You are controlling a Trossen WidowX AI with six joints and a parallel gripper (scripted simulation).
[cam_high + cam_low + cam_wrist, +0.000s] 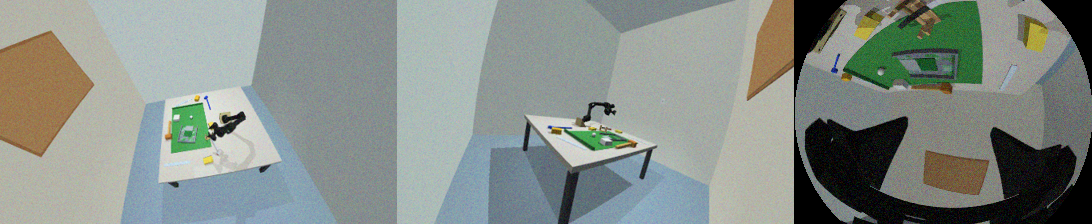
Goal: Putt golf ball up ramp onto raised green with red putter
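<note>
My hand (pixel 211 135) stood wide, with nothing between the fingers, and hung in the air above the tabletop (pixel 256 140) near the right-hand edge of the green mat (pixel 188 127) as the top view showed it. In the exterior view my arm reached out from its base with the hand (pixel 609 111) well above the things on the tabletop.

The red putter (pixel 214 146) lay flat on the tabletop just beside that edge of the mat, its pale head end near a yellow block (pixel 208 160). My hand was not touching it.

The golf ball (pixel 191 117) rested on the mat, apart from the grey ramp and raised green (pixel 188 134) that sat near the mat's middle. A white block (pixel 176 117) lay on the mat near the ball.

Off the mat I noted an orange bar (pixel 168 131) along the far edge, a blue tool (pixel 207 102), a small orange block (pixel 197 98) and a pale strip (pixel 176 163).

In the wrist view the mat (pixel 960 26) and the raised green (pixel 927 64) were visible beyond both dark fingers.
</note>
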